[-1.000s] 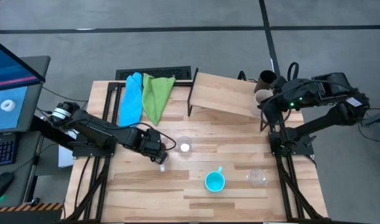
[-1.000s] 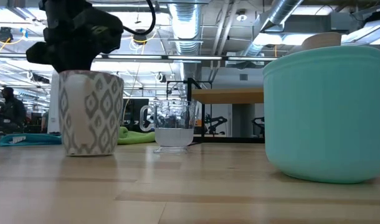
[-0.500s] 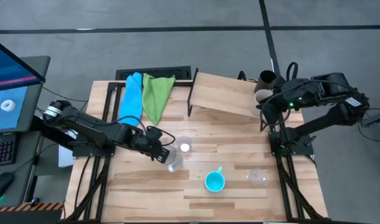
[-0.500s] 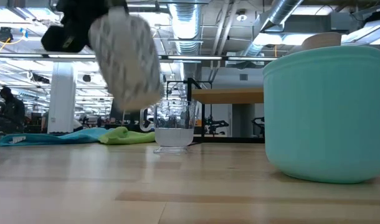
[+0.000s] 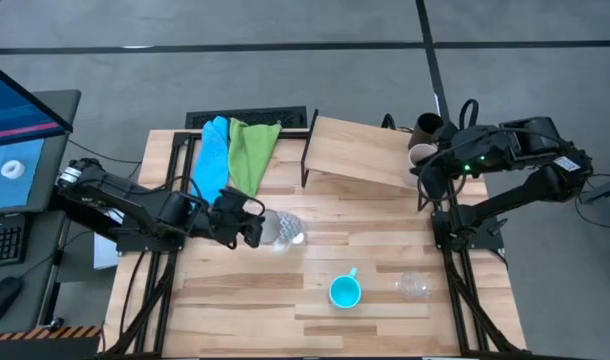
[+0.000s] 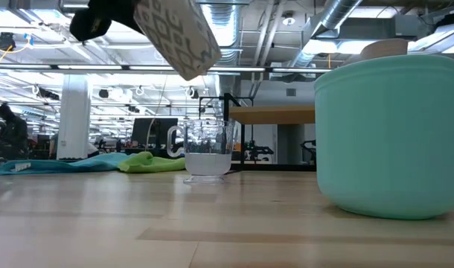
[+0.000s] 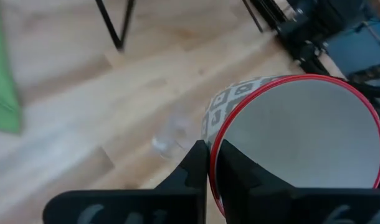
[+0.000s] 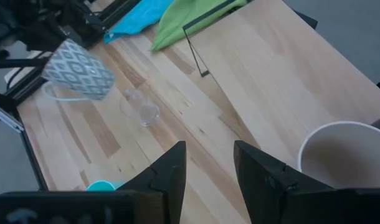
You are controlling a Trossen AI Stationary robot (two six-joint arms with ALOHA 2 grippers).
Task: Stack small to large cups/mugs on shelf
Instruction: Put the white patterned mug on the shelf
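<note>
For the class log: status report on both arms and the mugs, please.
Left gripper jaws shut on grey-and-white patterned mug, lifted, tilted above small clear cup. Right gripper jaws open, waiting by light-wood shelf. Cyan handled mug on table.

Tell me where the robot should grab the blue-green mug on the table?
Probably by the rim of the mug, coming straight down: one of the jaws inside, one outside. It stands upright with its mouth open upward, and its handle sticks out sideways, so pinch the wall away from the handle.
</note>
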